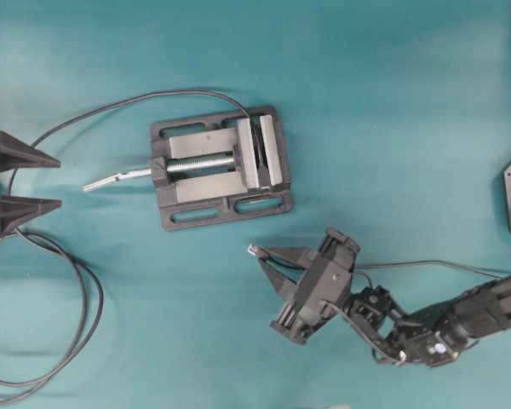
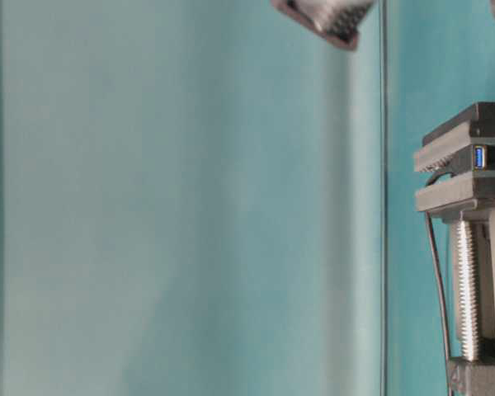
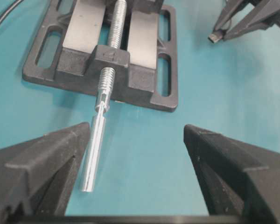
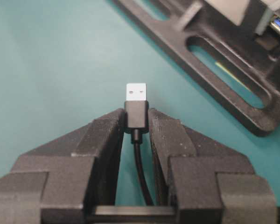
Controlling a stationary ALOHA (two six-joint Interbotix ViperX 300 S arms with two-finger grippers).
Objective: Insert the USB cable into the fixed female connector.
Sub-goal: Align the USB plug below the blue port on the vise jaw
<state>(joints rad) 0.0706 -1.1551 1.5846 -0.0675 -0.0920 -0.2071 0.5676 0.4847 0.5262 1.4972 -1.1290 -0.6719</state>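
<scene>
Right end effector [image 4: 136,125] is pinching the thin black USB cable's plug [image 4: 136,105], lower centre of the overhead frame. Small black female socket block [image 2: 479,157] is sitting clamped in the dark grey vise [image 1: 221,166]. Left end effector [image 3: 137,154] is gaping wide.

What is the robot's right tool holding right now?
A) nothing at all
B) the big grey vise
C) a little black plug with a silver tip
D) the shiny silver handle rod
C: in the right wrist view the right tool pinches the black plug of the USB cable between its fingers, silver tip poking out in front, while the vise sits apart on the table.
</scene>
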